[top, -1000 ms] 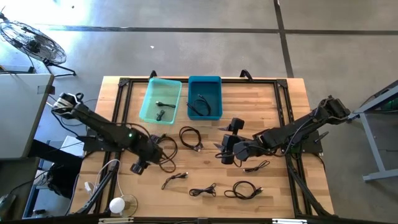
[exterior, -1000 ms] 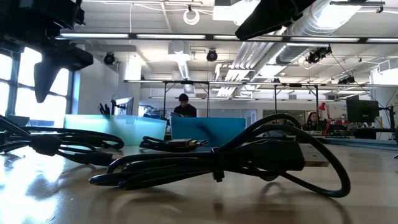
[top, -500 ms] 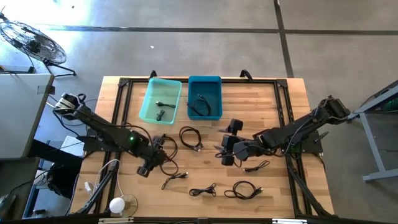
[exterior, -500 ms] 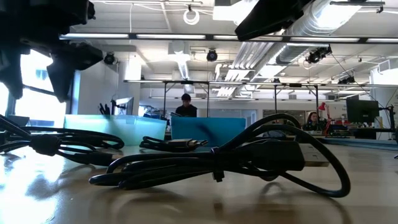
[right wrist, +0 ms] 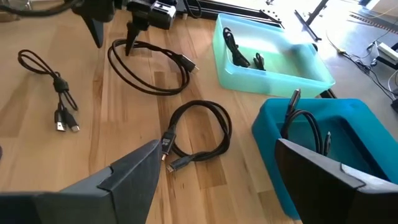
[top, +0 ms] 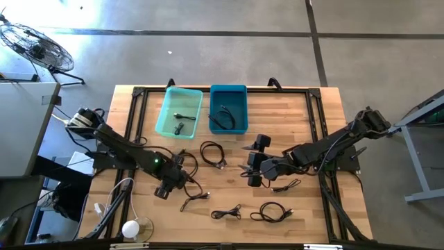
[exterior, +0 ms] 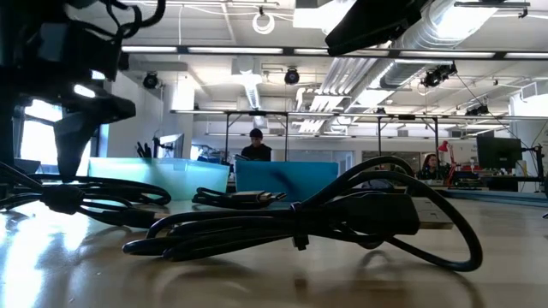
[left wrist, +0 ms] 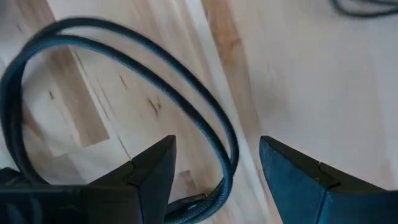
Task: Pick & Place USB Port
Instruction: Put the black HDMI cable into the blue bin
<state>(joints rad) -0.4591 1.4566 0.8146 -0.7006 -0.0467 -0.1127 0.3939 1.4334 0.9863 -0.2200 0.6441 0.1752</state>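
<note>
Left end effector (left wrist: 214,171), fingers partly open, straddles a looped USB cable (left wrist: 205,118) lying on the desk (top: 312,125). Right end effector (right wrist: 214,180) hovers open mid-desk. The cable looks light and limp; gripping the strand between the fingers seems best.

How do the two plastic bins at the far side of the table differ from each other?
The light aqua bin is paler and looks see-through, while the teal bin is darker and solid in colour. The light aqua bin sits to the left of the teal bin and at a slight angle; the teal bin lies square to the table edge. Both are rectangular, open-topped, and already hold dark cables.
</note>
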